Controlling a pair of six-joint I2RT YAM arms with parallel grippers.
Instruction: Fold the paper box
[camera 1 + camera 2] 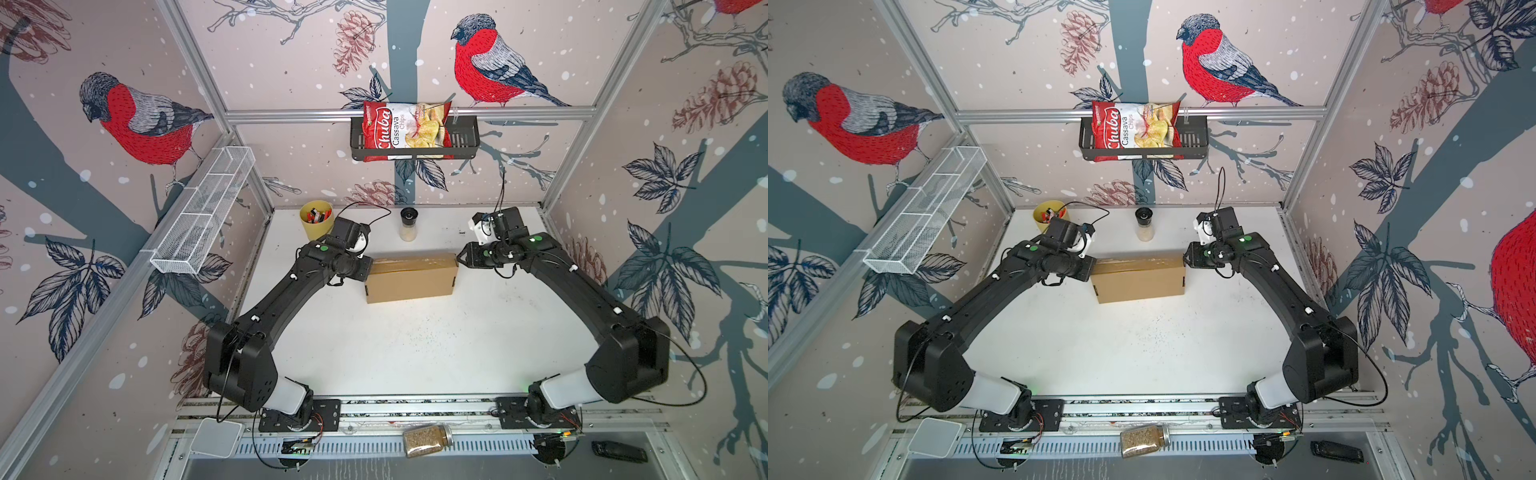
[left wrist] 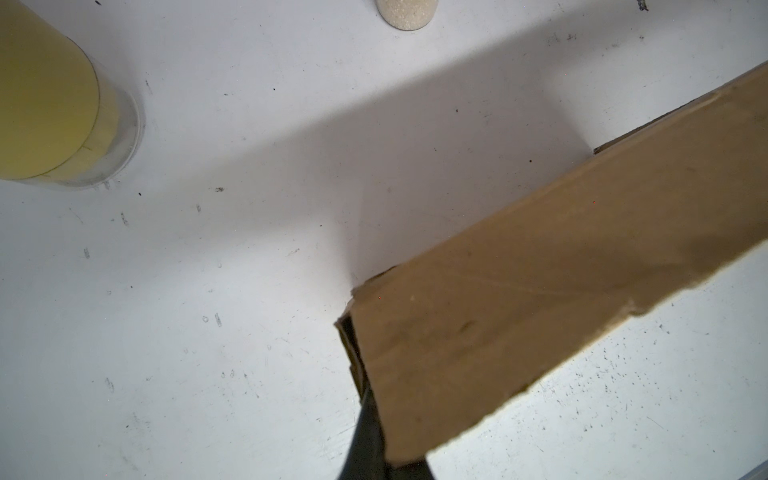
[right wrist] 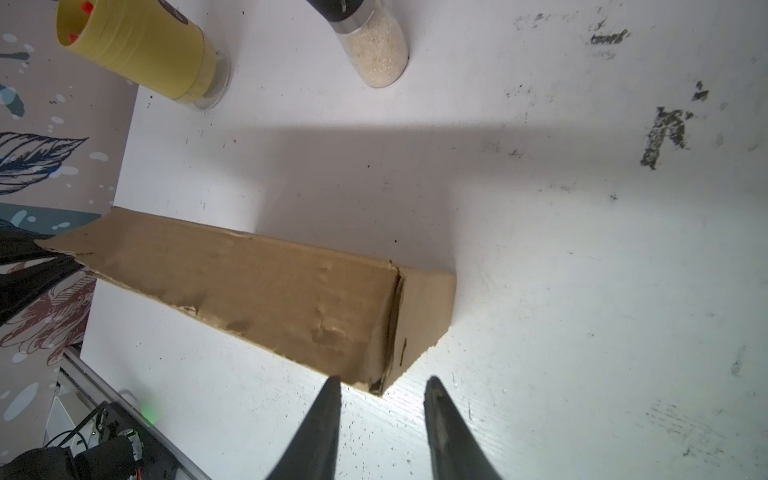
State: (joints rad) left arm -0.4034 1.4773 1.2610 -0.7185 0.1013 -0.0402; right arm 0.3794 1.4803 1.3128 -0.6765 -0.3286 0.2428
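Paper box (image 1: 411, 278): looks closed up and lies on the white table (image 1: 415, 357), middle, toward the back. Left gripper (image 2: 384, 457) is clamped on the cardboard at the box's left end. Right gripper (image 3: 382, 384) has its jaws part open, straddling the right-end corner without touching it.

Step, as judged: squaring and tucking the ends. Next move calls for the right jaws to meet that end without shoving the box.

Yellow cup (image 1: 316, 218) and shaker (image 1: 408, 224) stand near, behind the box; the open room is in front

Bird-print wallpaper (image 1: 137, 120) is covering the walls behind an aluminium frame (image 1: 291, 115). A scuffed white table (image 1: 415, 353) is catching bright light. A black basket (image 1: 465, 139) is hanging on the rear rail.
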